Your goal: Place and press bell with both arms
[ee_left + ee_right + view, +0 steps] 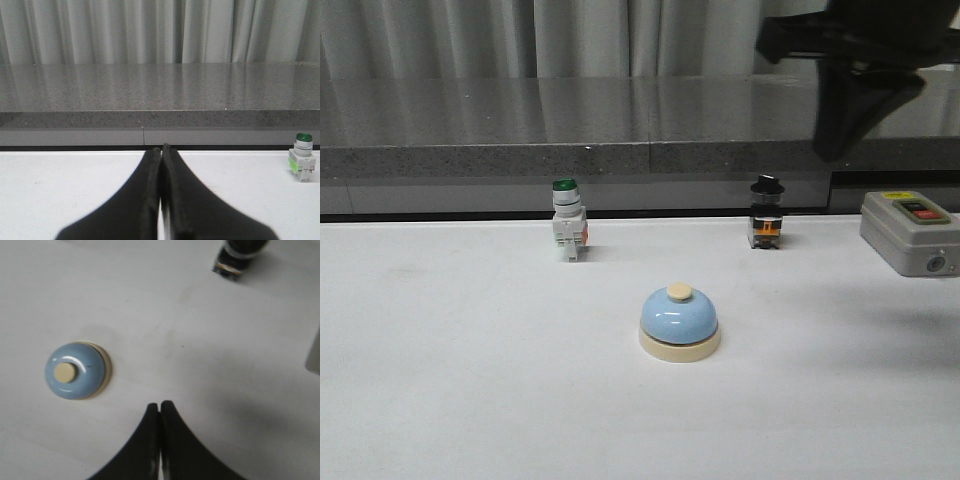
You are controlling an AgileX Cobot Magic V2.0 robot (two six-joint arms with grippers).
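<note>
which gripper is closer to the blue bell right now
Right. The right gripper, shut, hangs above the table with the bell just off to its side. The left gripper, also shut, has no bell in its view.

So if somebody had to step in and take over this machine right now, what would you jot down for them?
Left claw: shut, empty, raised over the white table, pointing toward the grey ledge.
Right claw: shut, empty, raised above the table, off to one side of the bell.
Bell: upright mid-table, untouched, in front of the green-capped switch and black-capped switch.
Done: bell appears placed.
Left: bring a claw down onto the cream button to press it.
</note>
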